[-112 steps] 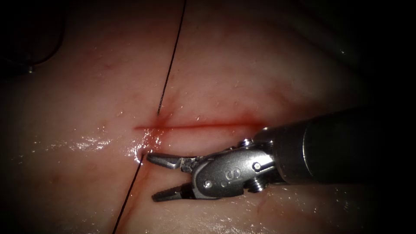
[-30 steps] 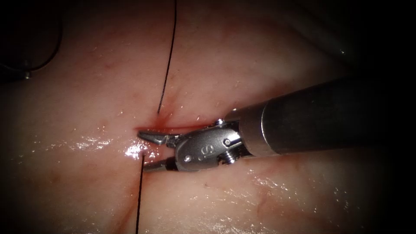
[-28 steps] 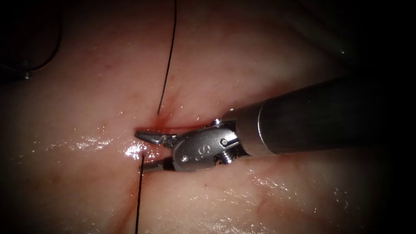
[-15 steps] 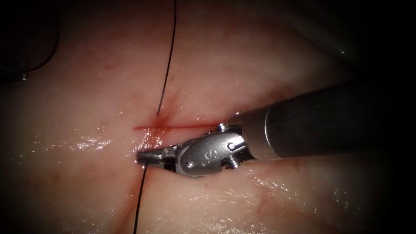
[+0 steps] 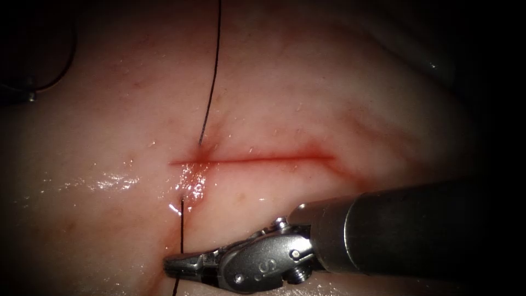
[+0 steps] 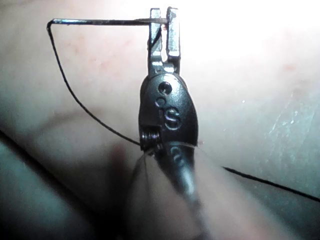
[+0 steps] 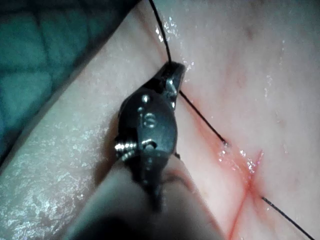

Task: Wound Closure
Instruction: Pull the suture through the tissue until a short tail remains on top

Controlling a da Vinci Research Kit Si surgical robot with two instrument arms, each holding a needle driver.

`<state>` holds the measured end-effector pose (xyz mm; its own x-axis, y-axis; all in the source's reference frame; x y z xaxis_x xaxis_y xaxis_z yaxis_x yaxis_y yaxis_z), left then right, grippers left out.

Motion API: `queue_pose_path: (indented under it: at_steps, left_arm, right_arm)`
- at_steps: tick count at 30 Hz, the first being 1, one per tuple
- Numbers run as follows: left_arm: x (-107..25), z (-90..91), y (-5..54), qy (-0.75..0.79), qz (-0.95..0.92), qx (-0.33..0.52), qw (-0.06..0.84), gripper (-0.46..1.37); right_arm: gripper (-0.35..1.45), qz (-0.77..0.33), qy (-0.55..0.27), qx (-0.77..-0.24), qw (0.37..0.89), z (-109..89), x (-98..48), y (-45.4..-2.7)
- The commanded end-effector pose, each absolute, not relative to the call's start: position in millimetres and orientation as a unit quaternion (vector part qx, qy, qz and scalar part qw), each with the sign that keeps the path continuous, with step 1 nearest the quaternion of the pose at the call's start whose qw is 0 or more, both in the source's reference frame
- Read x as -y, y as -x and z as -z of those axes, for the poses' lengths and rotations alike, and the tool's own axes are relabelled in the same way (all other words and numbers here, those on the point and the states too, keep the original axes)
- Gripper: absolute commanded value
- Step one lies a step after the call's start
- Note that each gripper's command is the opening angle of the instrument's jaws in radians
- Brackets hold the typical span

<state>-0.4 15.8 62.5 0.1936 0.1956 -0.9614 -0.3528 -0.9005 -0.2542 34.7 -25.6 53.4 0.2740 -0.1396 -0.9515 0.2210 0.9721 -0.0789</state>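
Observation:
The cut [image 5: 252,160] runs across the tissue [image 5: 307,98]. At its left end, thread [image 5: 211,77] enters the tissue above the cut and comes out below it. My right tool [image 5: 176,266] lies low in the endoscope view, jaws shut on that lower strand [image 5: 181,227]. The right wrist view shows the right tool [image 7: 174,71] gripping the thread [image 7: 202,117] a short way from its exit hole. My left tool [image 6: 164,22] is shut on the needle [image 6: 100,22], far from its thread end. The needle is held free of the tissue.
Red fluid [image 5: 192,164] lines the cut, and wet glints [image 5: 115,180] lie to its left. The needle curves in the dark upper left corner. Green cloth [image 7: 45,45] borders the tissue in the right wrist view.
The right tool's jaws stood open at the cut's left end, then closed on the lower strand. The tool has since moved down the endoscope view, drawing thread out of the tissue.

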Motion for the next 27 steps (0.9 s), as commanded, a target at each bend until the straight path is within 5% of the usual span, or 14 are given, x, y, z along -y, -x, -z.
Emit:
queue_pose_path:
  at_steps: [1, 24, 25, 26, 27]
  left_arm:
    - [-15.8, -62.6, 0.5, 0.742, -0.633, -0.051, 0.214, -0.35]
    - [-15.9, -62.8, 1.5, 0.74, -0.635, -0.055, 0.217, -0.35]
    - [-15.9, -62.8, 1.5, 0.74, -0.635, -0.055, 0.217, -0.35]
    - [-15.9, -62.8, 1.5, 0.74, -0.635, -0.055, 0.217, -0.35]
    - [-15.9, -62.8, 1.5, 0.74, -0.635, -0.055, 0.217, -0.35]
  right_arm:
    - [-0.35, 0.121, -0.038, -0.591, 0.797, -52.5, 26.6, -35.0]
    - [-0.35, 0.144, -0.116, -0.595, 0.782, -44.8, 39.3, -43.0]
    - [0.44, 0.134, -0.11, -0.604, 0.778, -44.9, 38.6, -42.9]
    - [0.96, 0.12, -0.095, -0.608, 0.779, -44.9, 38.0, -42.6]
    - [1.29, 0.096, -0.072, -0.611, 0.782, -44.9, 37.0, -42.2]
